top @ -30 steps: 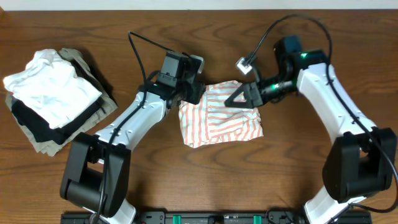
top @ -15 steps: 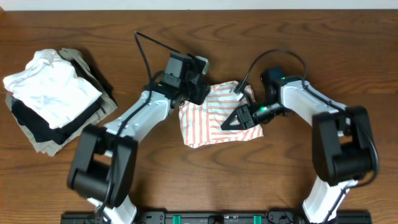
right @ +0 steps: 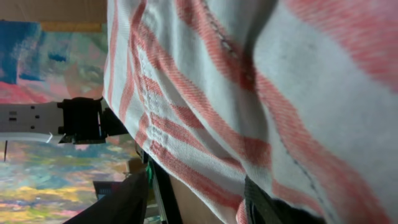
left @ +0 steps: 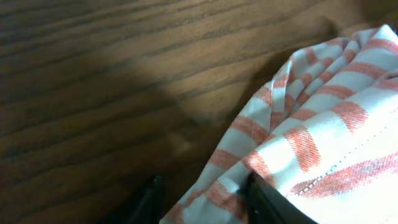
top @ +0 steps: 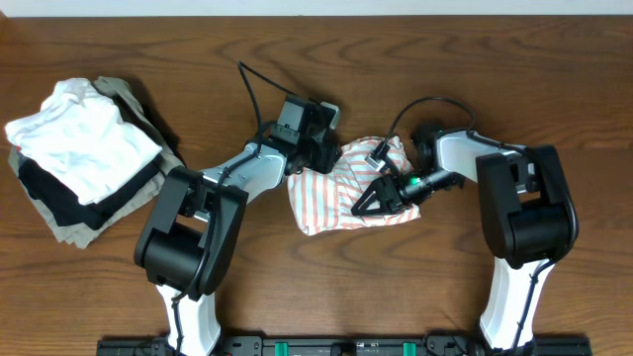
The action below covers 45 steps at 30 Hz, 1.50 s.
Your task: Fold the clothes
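The white shirt with salmon-red stripes lies bunched in a rough square at the table's middle. My left gripper is at its top left corner. In the left wrist view the shirt's edge sits puckered between the two fingers of my left gripper, close above the wood. My right gripper is over the shirt's right half. In the right wrist view the cloth lies beneath and in front of the fingers of my right gripper. Buttons and collar are hidden.
A pile of plain white, black and khaki folded garments lies at the far left of the wooden table. Both arms bend inward around the shirt, with cables looping above them.
My right gripper swung from the shirt's top right down over its right half, dragging cloth with it. My left gripper shifted slightly right at the top left corner. The shirt's top edge is more bunched.
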Motion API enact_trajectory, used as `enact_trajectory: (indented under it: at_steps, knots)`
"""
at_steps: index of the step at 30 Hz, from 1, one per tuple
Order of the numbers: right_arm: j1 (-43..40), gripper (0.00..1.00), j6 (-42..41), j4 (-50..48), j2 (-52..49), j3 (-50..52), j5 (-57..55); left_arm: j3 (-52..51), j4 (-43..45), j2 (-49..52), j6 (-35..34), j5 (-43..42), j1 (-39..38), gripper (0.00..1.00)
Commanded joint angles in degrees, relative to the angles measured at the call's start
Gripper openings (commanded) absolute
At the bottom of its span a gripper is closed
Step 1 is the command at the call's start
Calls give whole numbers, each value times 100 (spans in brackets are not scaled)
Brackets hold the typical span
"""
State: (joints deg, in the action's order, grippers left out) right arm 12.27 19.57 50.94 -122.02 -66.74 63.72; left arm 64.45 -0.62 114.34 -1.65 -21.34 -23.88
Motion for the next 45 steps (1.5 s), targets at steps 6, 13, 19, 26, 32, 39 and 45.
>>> enact_trajectory:
  at_steps: [6, 13, 19, 26, 32, 39, 45]
  knots:
    - [-365, 52, -179, -37, -188, 44, -575, 55, -199, 203, -236, -9, 39, 46]
    - [-367, 55, -262, -219, -186, 39, -1217, 55, -706, 214, -1123, -599, 35, 46]
    - [-365, 58, -597, -741, -186, -33, -2079, 55, -1421, 214, -1902, -1322, -9, 29]
    - [-365, 60, -577, -656, -186, -584, -2898, 55, -1716, 214, -2079, -1318, -31, 24]
    - [-365, 67, 131, 269, -186, -1134, -4286, 55, -1716, 214, -2144, -1204, -28, 21]
    - [-369, 73, 236, 605, -186, -1246, -5987, 55, -1849, 214, -2632, -1209, -33, 19]
    - [-358, 73, 107, 546, -166, -1366, -6048, 57, -1832, 177, -2594, -1211, -31, 19]
